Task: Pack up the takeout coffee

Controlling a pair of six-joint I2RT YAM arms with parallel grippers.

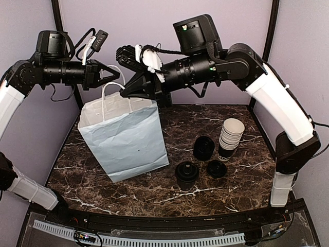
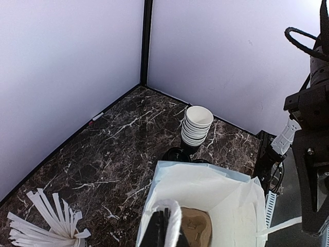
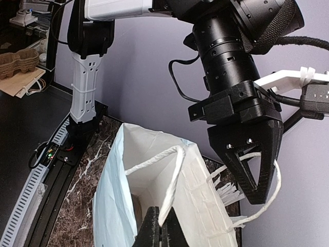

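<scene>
My left tool (image 1: pixel 114 76) and right tool (image 1: pixel 126 91) are each pinched shut on a string handle of the paper bag (image 1: pixel 128 139). The takeout coffee (image 1: pixel 186 174) stands on the worktop (image 1: pixel 128 191) near it.

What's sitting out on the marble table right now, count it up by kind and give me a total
Paper bag: 1
Stack of white-rimmed cups: 1
Black-lidded cup: 1
Other black round pieces, lids or capped cups, unclear which: 2
Bunch of white strips: 1
Total: 6
</scene>
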